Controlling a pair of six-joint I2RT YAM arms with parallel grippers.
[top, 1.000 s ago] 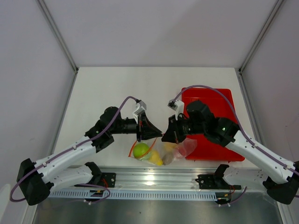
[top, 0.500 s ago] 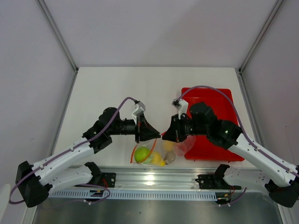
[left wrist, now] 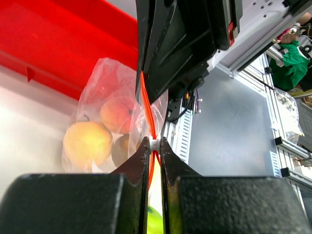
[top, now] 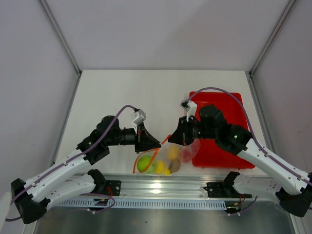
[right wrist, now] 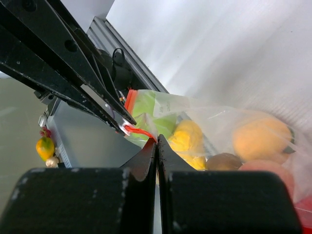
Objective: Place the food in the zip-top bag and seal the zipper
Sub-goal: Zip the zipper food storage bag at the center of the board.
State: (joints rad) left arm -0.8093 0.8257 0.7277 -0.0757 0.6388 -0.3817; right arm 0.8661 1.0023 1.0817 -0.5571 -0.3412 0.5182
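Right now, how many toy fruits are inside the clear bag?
5 in the bag: green apple leftmost, yellow pear next, orange piece and brown piece centre, red-pink piece rightmost. More may hide.

The bag (top: 166,148) in the lower middle of the top view is clear, with an orange-red zipper (top: 155,155). Inside are a lime-green apple (top: 144,163), a yellow pear (top: 160,167), an orange ball (top: 172,152), a red-pink ball (top: 186,155) and a brown ball (top: 174,165). The tray (top: 229,105) on the right is bright red. The tabletop (top: 122,92) is white. The left arm (top: 68,168) and right arm (top: 263,156) are white and black, with purple cables (top: 222,92).
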